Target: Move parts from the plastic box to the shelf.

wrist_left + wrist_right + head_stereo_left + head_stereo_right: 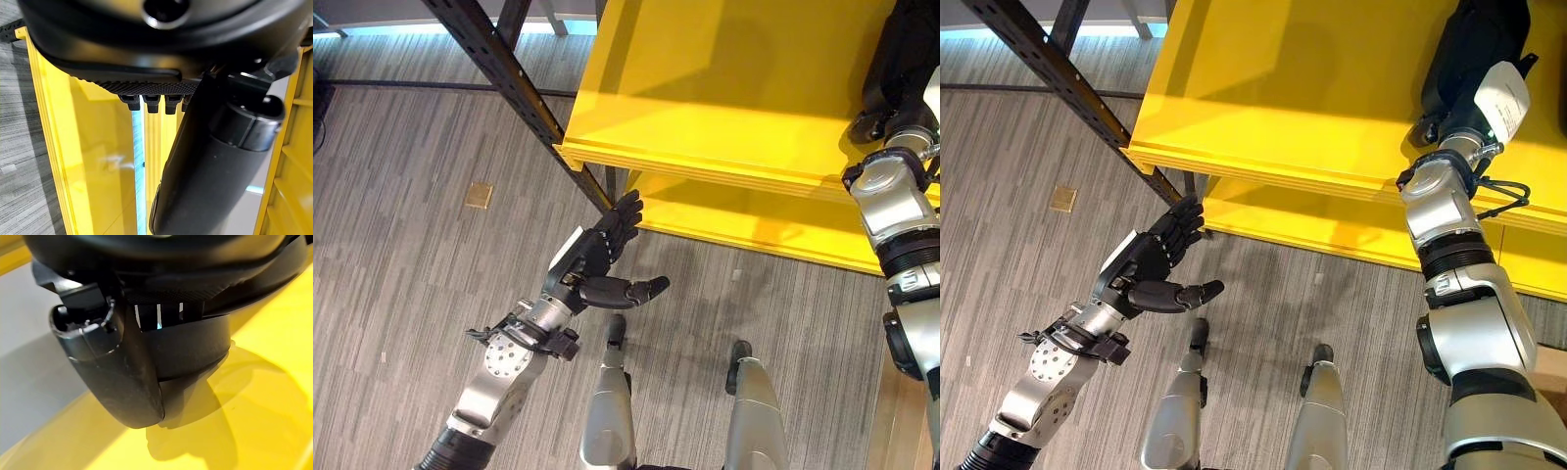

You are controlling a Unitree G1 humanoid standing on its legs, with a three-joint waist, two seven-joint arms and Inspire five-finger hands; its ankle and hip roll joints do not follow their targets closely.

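Nearest the camera, the robot's left hand [597,257] hung over the grey floor [401,255], fingers [625,217] straight and released toward the yellow shelf [724,108], thumb jutting sideways, holding nothing. Beside it a small tan square [479,195] lay on the floor. At right, the right hand [1464,59] reached over the shelf's upper board; whether its fingers were grasping anything could not be told.

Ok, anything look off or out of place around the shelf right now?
One thing: a small tan square piece lies alone on the grey floor, away from the yellow shelf. What it is, I cannot tell. The left hand hangs open and empty; the right hand is over the shelf.
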